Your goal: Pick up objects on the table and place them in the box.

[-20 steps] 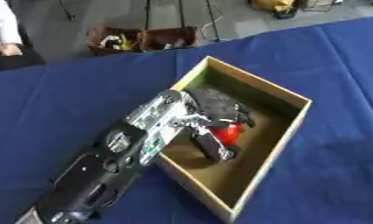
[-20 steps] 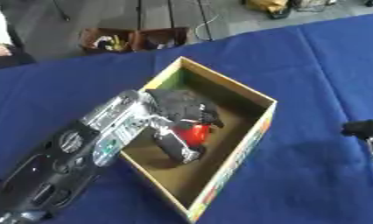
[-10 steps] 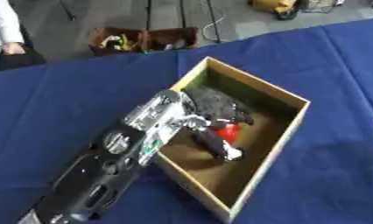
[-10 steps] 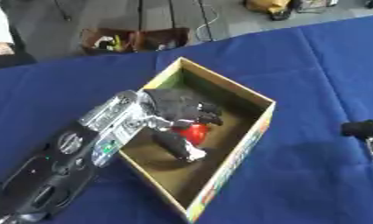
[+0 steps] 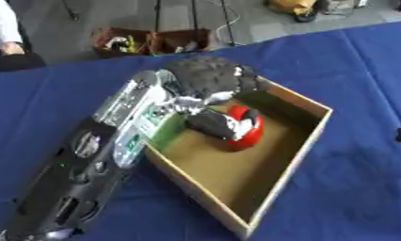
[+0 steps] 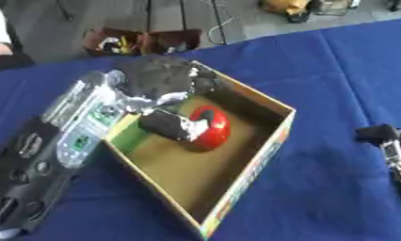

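Matt blue cloth table cover (image 5: pixel 344 188), brown cardboard box (image 5: pixel 290 162) with colourful printed sides, glossy red object (image 5: pixel 246 132), silver metal forearm (image 5: pixel 130 101)

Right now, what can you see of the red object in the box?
The red object is round, smooth and glossy, possibly plastic. It sits inside the cardboard box, near its middle, low against the floor. The left hand reaches in from above; its dark thumb lies across the object's left side. The rest is uncovered.

L arm enters from lower left, black/silver forearm angled up-right. Left hand (image 5: pixel 205 80) bent at wrist, palm down, thumb curled round something red. Right hand (image 6: pixel 391 146) at right edge, fingers unclear.
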`<control>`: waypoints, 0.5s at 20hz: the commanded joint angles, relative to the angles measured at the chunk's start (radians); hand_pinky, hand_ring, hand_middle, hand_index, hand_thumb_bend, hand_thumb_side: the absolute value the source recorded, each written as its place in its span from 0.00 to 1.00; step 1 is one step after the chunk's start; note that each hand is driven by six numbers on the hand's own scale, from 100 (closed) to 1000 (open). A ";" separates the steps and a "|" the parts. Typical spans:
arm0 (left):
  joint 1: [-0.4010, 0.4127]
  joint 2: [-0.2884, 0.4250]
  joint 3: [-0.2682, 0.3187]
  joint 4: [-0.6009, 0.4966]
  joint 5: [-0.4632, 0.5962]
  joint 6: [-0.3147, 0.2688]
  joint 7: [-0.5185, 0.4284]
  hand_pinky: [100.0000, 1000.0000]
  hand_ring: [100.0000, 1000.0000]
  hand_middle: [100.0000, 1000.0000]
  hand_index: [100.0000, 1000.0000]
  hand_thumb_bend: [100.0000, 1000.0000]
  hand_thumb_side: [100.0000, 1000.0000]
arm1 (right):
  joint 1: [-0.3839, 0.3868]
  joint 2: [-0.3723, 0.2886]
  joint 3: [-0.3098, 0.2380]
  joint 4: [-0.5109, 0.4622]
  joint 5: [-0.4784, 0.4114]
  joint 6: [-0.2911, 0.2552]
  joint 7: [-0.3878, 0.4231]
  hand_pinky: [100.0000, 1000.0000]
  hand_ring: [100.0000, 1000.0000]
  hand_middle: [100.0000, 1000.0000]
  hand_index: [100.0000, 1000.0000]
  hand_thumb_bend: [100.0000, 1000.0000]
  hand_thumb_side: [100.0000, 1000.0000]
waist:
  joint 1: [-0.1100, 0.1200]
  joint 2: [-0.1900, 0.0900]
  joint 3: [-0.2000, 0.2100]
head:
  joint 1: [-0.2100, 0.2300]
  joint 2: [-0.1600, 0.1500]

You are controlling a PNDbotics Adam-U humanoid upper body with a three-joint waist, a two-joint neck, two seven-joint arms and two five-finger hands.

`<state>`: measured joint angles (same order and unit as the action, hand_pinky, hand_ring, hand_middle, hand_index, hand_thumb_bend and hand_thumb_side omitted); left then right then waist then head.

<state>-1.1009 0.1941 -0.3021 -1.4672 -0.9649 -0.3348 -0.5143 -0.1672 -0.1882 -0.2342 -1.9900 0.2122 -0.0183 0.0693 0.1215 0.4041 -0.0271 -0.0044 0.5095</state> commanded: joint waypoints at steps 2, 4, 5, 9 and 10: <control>0.027 0.031 0.109 -0.115 0.064 0.031 0.064 0.49 0.73 0.66 0.95 0.00 0.90 | -0.009 -0.006 -0.007 -0.010 -0.018 -0.012 -0.012 0.85 0.78 0.53 0.64 0.00 0.84 | -0.022 -0.029 0.012 | -0.009 0.016; 0.057 0.026 0.141 -0.161 0.093 0.057 0.093 0.47 0.71 0.63 0.95 0.00 0.95 | -0.011 -0.006 -0.008 -0.010 -0.025 -0.017 -0.018 0.85 0.78 0.53 0.64 0.00 0.83 | -0.033 -0.028 0.020 | -0.009 0.020; 0.073 0.023 0.156 -0.184 0.107 0.071 0.106 0.47 0.71 0.62 0.95 0.00 0.96 | -0.012 -0.005 -0.008 -0.010 -0.029 -0.020 -0.020 0.85 0.78 0.53 0.64 0.00 0.83 | -0.039 -0.027 0.024 | -0.009 0.022; 0.147 0.032 0.201 -0.277 0.164 0.125 0.164 0.48 0.70 0.60 0.95 0.00 0.96 | -0.013 -0.002 -0.014 -0.010 -0.040 -0.032 -0.032 0.84 0.78 0.53 0.64 0.00 0.80 | -0.062 -0.026 0.042 | -0.009 0.029; 0.170 0.038 0.214 -0.300 0.179 0.139 0.178 0.46 0.69 0.58 0.94 0.00 0.97 | -0.014 -0.002 -0.016 -0.010 -0.043 -0.036 -0.036 0.84 0.78 0.53 0.63 0.00 0.79 | -0.067 -0.026 0.047 | -0.011 0.029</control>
<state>-0.9209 0.2065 -0.1147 -1.7243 -0.8066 -0.2106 -0.3565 -0.1754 -0.1864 -0.2420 -1.9900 0.1823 -0.0487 0.0389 0.0571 0.4023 0.0210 -0.0124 0.5345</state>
